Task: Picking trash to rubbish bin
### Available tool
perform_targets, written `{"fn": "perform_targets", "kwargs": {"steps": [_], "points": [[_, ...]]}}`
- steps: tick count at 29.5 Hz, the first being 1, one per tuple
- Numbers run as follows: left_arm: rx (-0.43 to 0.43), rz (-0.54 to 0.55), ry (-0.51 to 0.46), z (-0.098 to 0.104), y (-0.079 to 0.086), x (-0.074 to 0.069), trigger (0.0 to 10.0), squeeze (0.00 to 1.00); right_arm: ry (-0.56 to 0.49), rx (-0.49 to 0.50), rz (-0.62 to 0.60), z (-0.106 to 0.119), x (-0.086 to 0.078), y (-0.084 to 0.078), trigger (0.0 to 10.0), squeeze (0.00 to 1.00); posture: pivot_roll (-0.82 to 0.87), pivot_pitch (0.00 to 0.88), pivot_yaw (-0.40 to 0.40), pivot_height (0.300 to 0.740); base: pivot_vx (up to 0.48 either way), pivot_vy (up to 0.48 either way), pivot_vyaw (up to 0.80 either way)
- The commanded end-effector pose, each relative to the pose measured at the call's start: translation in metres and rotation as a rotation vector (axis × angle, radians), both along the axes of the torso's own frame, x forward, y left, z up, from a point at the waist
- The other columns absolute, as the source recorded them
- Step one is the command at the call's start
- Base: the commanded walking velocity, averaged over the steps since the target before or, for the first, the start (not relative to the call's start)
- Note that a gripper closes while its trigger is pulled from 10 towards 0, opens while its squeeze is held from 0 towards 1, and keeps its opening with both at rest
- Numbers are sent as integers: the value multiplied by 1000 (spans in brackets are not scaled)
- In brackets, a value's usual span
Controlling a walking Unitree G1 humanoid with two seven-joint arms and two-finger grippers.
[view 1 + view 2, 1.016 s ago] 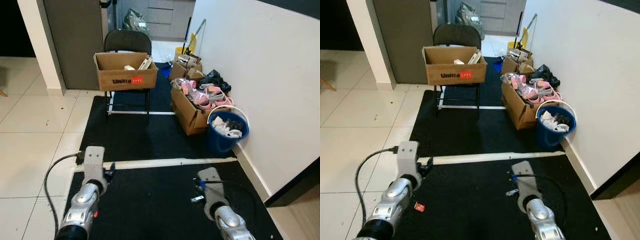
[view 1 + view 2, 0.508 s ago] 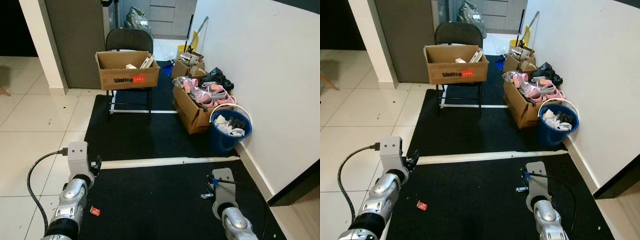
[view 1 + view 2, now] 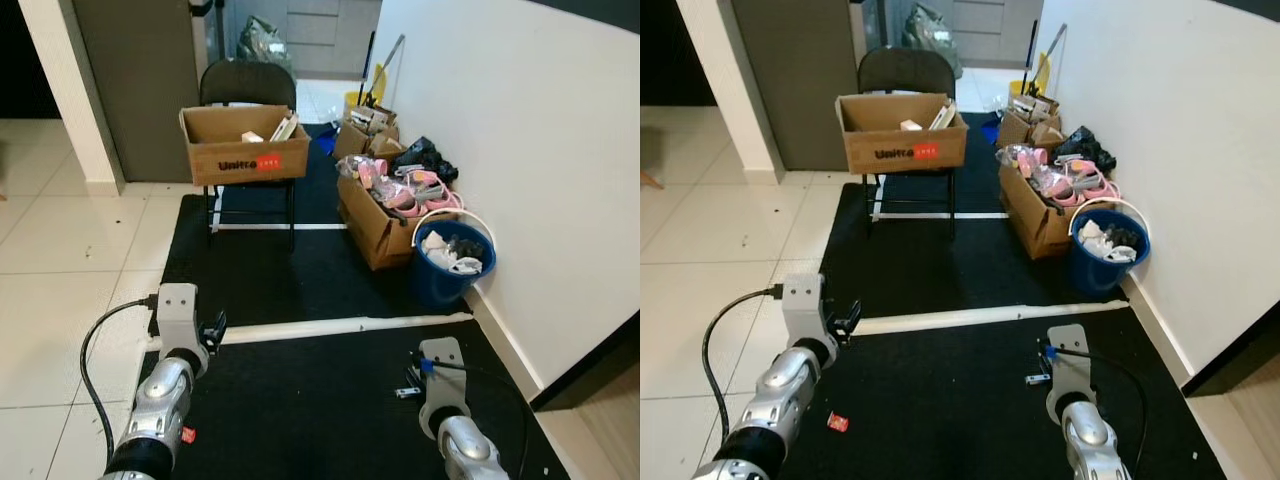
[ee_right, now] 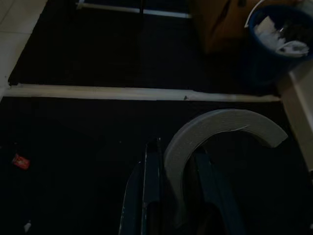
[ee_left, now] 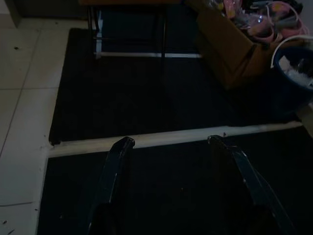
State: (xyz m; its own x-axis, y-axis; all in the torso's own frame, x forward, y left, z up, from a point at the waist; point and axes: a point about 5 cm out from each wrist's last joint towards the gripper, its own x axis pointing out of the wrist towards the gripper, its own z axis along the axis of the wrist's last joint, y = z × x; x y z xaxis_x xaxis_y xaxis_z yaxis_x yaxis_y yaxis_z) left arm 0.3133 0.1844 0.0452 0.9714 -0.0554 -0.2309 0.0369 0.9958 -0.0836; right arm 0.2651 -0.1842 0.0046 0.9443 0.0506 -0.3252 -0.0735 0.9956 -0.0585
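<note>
**Carrying a curved scrap toward the bin**

The right gripper (image 4: 171,196) is pinching a pale curved strip (image 4: 220,128) low over the black mat (image 3: 940,400). The left gripper (image 5: 171,147) is hanging spread and empty. A red wrapper (image 3: 838,423) is lying by the left arm. Since a second ago, the view is swinging back and forth, the blue bucket (image 3: 1110,262) staying ahead at the wall; approach looks unfinished.

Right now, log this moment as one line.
left gripper: open, empty, over black floor mat | right gripper: shut on curved white strip | blue plastic bucket: by wall, holds trash | small red wrapper: on mat
</note>
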Motion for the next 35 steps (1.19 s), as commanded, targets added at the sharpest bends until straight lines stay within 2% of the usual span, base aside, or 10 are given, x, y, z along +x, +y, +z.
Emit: {"fn": "perform_targets", "kwargs": {"steps": [1,12,23,35], "points": [[-7,-17,9,-3,-6,-2,10000,0,1,5,0,-1,0,0,10000,0,-82,59,-29,740,345,0,0],[27,-53,11,-3,-13,-2,10000,0,12,11,-21,-2,1,-2,10000,0,-82,60,-25,740,339,0,0],[36,-59,10,-3,-14,-2,10000,0,7,24,-20,-2,2,-1,10000,0,-78,54,-25,740,340,0,-767],[41,-57,7,-2,-13,-2,10000,0,9,14,-5,-1,4,1,10000,0,-75,44,-26,740,337,0,0]]}}
